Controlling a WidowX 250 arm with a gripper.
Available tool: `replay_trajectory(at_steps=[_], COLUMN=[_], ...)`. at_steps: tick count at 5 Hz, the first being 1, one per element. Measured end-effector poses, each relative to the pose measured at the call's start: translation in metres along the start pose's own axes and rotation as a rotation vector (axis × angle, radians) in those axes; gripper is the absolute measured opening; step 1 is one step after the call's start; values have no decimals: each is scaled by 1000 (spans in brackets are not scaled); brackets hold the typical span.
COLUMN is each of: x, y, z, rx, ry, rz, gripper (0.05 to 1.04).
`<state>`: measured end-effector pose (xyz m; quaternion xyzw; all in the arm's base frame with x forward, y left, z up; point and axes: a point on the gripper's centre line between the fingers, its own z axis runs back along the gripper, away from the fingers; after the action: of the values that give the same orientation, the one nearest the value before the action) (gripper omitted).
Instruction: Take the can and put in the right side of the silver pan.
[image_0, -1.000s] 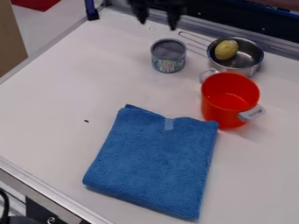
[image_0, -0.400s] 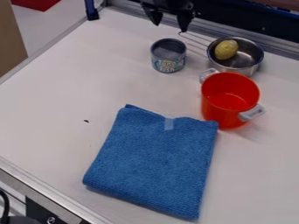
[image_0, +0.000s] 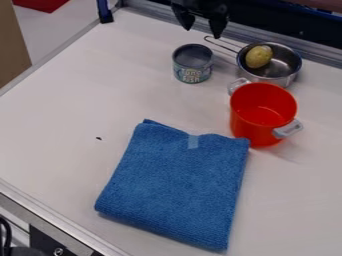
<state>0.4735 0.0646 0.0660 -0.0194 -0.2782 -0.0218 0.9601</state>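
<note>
Jaws hang parted near the can (image_0: 192, 64).

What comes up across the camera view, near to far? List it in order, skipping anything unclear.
Folded blue cloth → round orange-red pot with grey handles → short round metal can → black two-finger claw.

Black arm (image_0: 200, 7); jaws apart, downward

The open tool (image_0: 202, 29) hangs above the can (image_0: 193, 63), near the silver pan (image_0: 279, 64)
</note>
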Motion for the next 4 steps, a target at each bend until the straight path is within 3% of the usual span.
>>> replay_trajectory(at_steps=[1,2,4], x=[0,-10,-51], y=[-1,-3,-4], z=[-4,-6,-17], rx=[-41,-82,-110], ry=[-14,3,90], rz=[-21,-35,-104], gripper=[999,999,999])
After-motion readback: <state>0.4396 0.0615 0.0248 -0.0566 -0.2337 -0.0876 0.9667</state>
